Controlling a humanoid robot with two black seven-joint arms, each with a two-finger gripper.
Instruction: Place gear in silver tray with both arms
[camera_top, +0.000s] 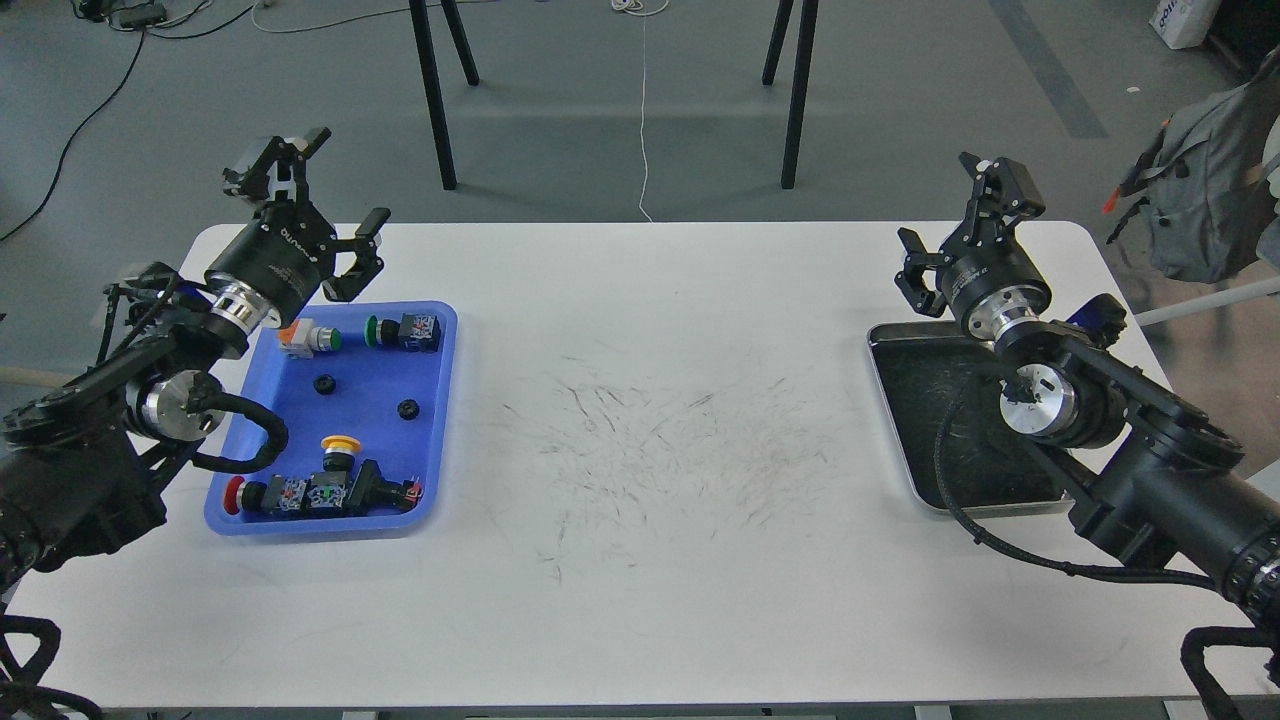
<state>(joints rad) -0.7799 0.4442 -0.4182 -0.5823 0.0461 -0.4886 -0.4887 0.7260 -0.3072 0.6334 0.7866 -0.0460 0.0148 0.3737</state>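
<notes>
Now I am holding my left gripper spread wide above the blue tray of small parts. My right gripper is hovering, also spread and empty, over the silver tray.

The white table carries a patch of fine dark scribbled scratches at its middle, and the silver tray shows a bright metal rim around a dark floor streaked with pale scratches. The blue plastic tray holds two small black gears, push-buttons with green, yellow and red caps, and an orange-and-white part. Both arms are black with silver joint rings, a grey backpack bears an orange-red tag, and the floor is dull grey with a white cord across it.
</notes>
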